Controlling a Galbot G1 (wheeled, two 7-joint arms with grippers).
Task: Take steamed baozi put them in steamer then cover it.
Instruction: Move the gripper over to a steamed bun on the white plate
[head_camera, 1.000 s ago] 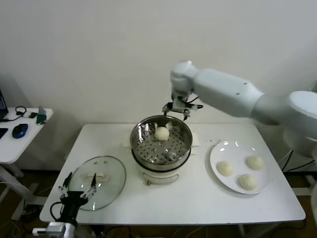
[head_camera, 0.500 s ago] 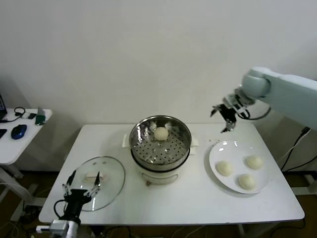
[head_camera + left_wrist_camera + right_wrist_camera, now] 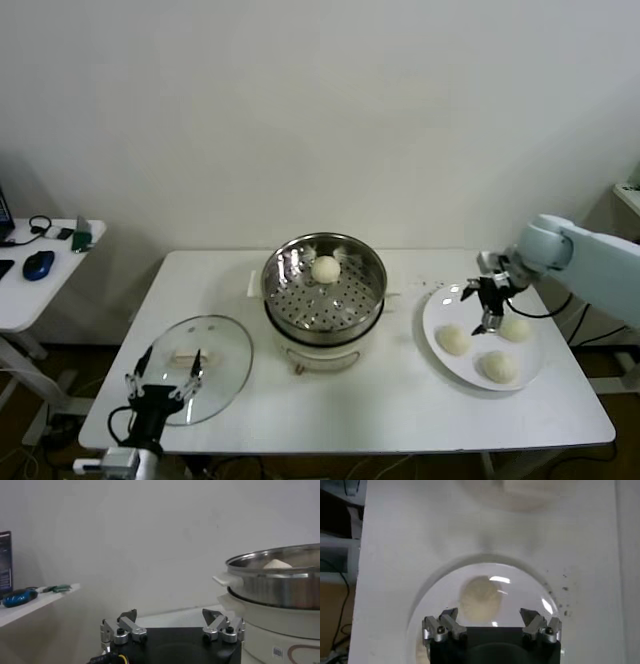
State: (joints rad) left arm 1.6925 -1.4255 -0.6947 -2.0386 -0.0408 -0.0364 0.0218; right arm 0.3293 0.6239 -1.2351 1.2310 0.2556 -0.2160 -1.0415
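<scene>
White tabletop (image 3: 400,400) carries the steamer (image 3: 324,290), one baozi (image 3: 326,268) inside. Right of the steamer, three baozi (image 3: 453,339) lie on a plate (image 3: 437,308) beneath the spread right gripper (image 3: 484,305). Left of it, the spread left gripper (image 3: 160,385) hovers over a glass lid (image 3: 225,350).

The white counter (image 3: 390,400) carries the steamer (image 3: 323,300) at its middle, a glass lid (image 3: 205,360) toward the left front corner, and a white plate (image 3: 440,318) on the right.
</scene>
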